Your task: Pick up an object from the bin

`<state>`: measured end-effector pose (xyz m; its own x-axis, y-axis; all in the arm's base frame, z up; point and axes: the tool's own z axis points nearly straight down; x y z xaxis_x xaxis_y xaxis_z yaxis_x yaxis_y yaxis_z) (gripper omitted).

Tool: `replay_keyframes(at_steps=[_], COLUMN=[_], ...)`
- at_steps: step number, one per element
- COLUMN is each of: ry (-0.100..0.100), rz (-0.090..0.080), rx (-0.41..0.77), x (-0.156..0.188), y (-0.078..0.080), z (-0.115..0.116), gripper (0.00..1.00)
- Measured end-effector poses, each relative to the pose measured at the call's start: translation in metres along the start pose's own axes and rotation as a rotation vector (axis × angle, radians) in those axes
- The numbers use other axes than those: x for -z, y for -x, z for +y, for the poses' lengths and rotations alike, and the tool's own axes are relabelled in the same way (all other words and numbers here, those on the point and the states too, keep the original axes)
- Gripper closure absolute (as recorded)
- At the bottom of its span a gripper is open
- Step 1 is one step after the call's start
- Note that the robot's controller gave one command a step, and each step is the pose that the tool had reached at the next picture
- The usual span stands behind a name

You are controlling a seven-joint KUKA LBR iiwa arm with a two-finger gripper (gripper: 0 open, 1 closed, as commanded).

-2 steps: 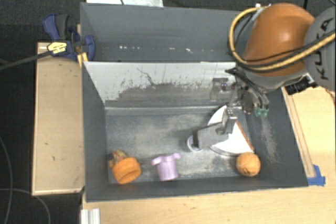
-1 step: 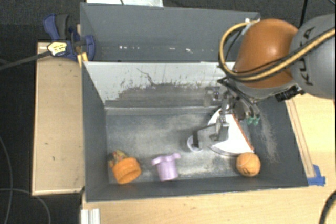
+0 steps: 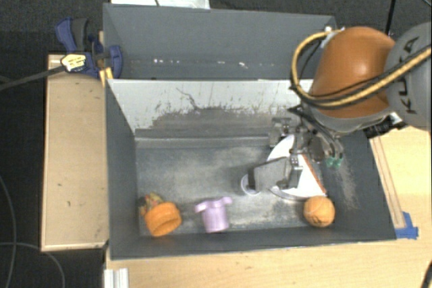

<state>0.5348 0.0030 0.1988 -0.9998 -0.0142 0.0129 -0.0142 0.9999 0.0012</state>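
My arm stood over the grey metal bin (image 3: 202, 152) from the 3 o'clock side, with its round orange cover (image 3: 351, 71) and the yellow-black cables (image 3: 305, 54) above the right part of the bin. My pincer (image 3: 294, 170) hung down low, near the floor, at about 4 o'clock from the middle of the bin.

Whether my pincer was open or closed, I could not tell, because the parts around it hid this from the camera. I also could not tell if it held anything.

Directly under and around my pincer lay a white piece (image 3: 309, 182) with a thin red edge, a little tilted. Just beside it, at 9 o'clock from my pincer, lay a grey flat piece (image 3: 264, 175), and the two seemed to touch, though I could not say if they were one thing or two. My pincer was over these.

At 5 o'clock from my pincer, near the front wall, lay a small orange ball (image 3: 318, 210), just beside the white piece. The other things lay along the front wall, well apart from my pincer. A lilac cup (image 3: 214, 214) was at about 8 o'clock from it. Further in the same direction, near the left corner, lay an orange pumpkin-like thing (image 3: 160, 218) with a small brownish top.
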Motion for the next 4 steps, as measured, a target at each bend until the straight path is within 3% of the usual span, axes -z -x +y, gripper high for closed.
replay_keyframes(at_steps=[1,2,3,4], ry=[-0.003,-0.003,-0.001,-0.002], rz=[-0.029,-0.015,-0.014,-0.014], rx=[0.130,0.225,0.010,0.124], x=[-0.007,-0.044,-0.062,-0.081], y=[0.004,-0.005,-0.002,0.007], z=[-0.005,-0.009,-0.011,-0.007], gripper=[0.00,0.00,0.00,0.00])
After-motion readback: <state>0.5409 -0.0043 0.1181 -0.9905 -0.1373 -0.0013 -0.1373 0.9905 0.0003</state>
